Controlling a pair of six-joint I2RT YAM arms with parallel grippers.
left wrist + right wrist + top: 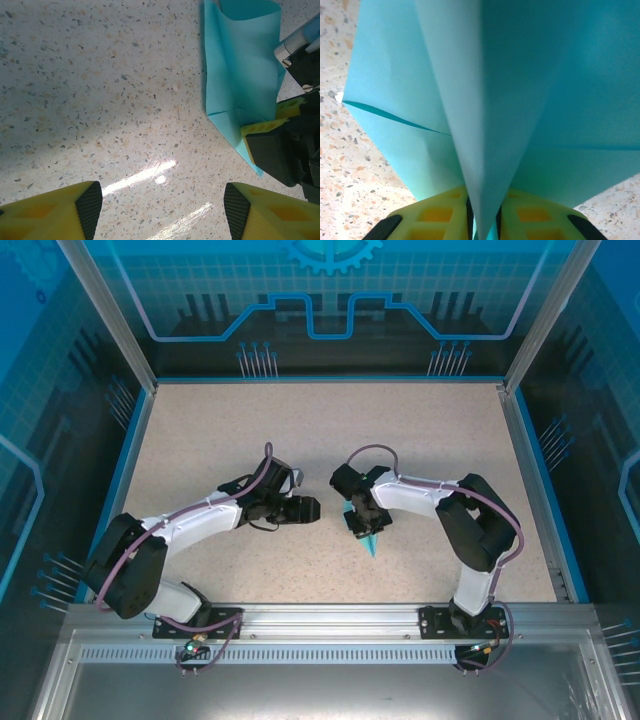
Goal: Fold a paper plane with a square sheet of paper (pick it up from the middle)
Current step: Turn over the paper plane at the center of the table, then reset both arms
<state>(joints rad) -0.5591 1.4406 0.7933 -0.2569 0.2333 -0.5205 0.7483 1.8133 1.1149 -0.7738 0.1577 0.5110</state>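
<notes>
Jaws of the right gripper (pixel 482 220) pinched the folded paper (pixel 520 75) at its crease, probably keeping the fold tight. The left gripper (pixel 162 200) hung spread just left, seemingly ready to assist.

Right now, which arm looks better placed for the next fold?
Probably left: the left tool is open and empty beside the paper, while the right tool is shut on it.
</notes>
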